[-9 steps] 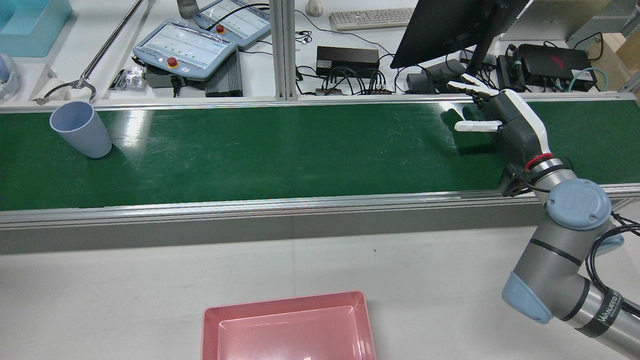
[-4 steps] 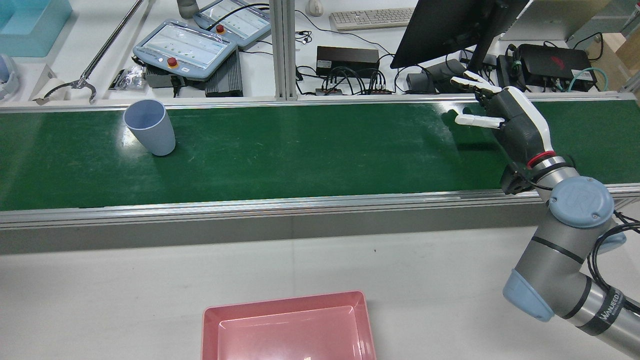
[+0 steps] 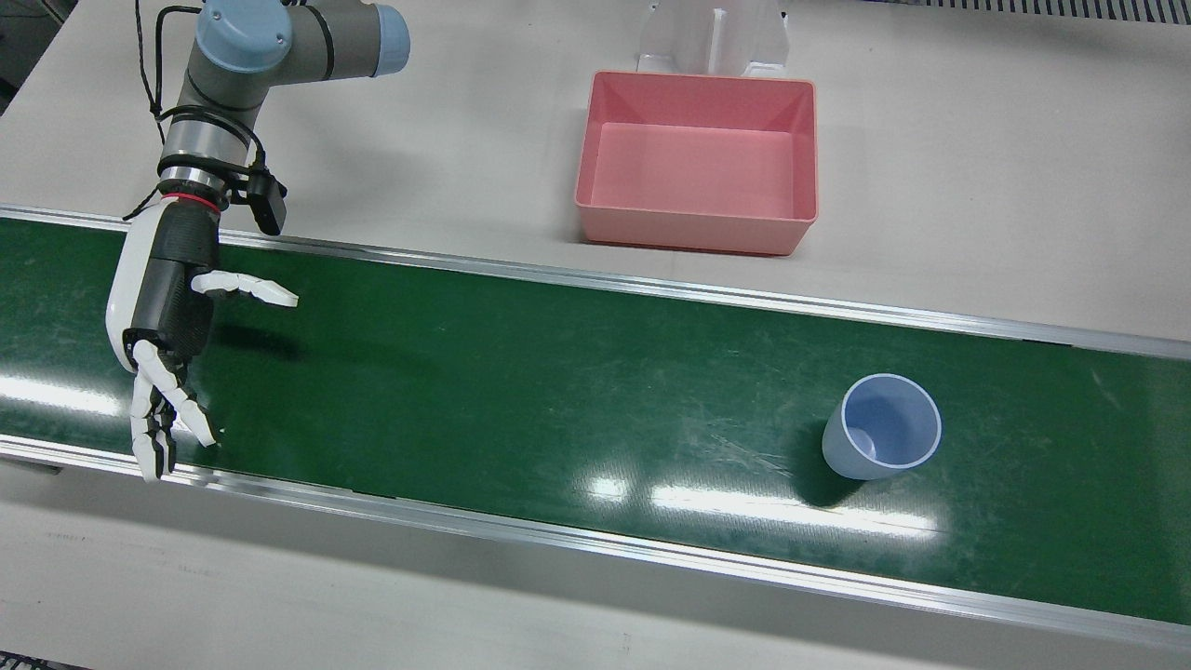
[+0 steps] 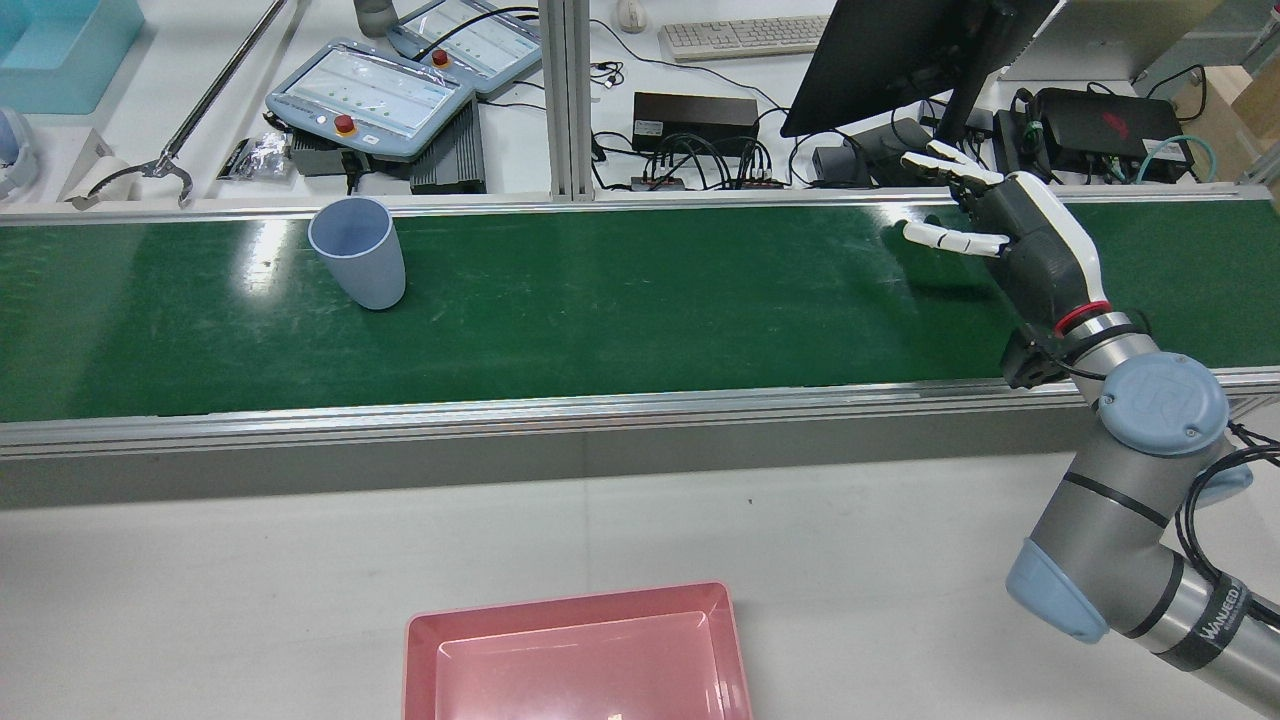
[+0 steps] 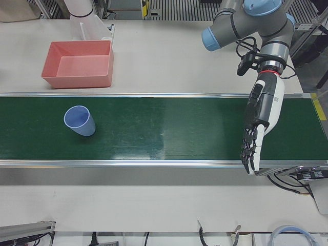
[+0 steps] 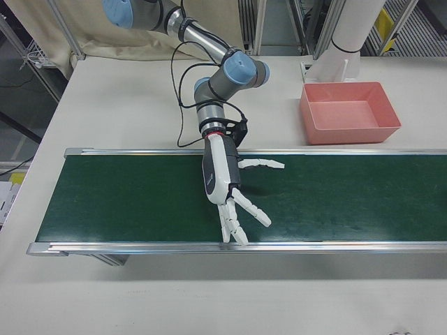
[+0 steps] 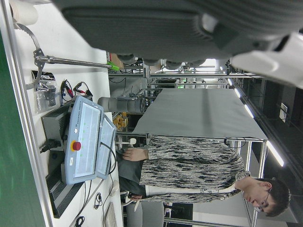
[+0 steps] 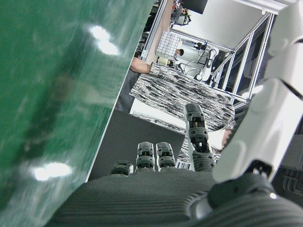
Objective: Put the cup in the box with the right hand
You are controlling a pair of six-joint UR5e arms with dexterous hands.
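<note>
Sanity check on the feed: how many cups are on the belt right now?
1. The blue cup stands upright on the green belt, far from the open right hand. The pink box is empty; none seem hidden.

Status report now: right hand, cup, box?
Right hand open, over belt. Cup upright on belt, far from hand. Box off belt. Nothing between.

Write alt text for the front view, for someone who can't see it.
An open robot hand hovers over the left end of a green conveyor belt, while a blue cup stands upright far to the right. An empty pink box sits on the table beyond the belt.
</note>
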